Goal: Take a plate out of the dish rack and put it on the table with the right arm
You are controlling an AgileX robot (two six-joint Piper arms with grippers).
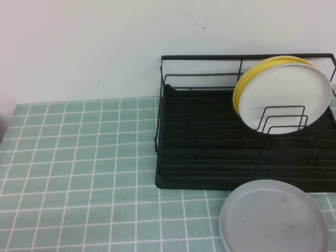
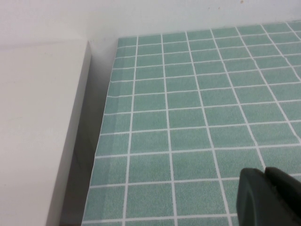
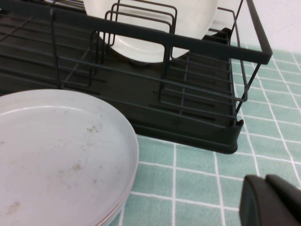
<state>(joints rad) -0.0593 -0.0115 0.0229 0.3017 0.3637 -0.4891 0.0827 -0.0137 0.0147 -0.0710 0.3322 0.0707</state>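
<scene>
The light grey plate lies flat on the green tiled table, just in front of the black dish rack. It also fills one side of the right wrist view, with the dish rack behind it. My right gripper is shut and empty, well above the table beside the plate and apart from it. My left gripper is shut and empty over bare tiles. Neither arm shows in the high view.
A white plate stands upright in the rack's wire dividers, with a yellow plate behind it. The white plate also shows in the right wrist view. In the left wrist view a white block borders the table's edge.
</scene>
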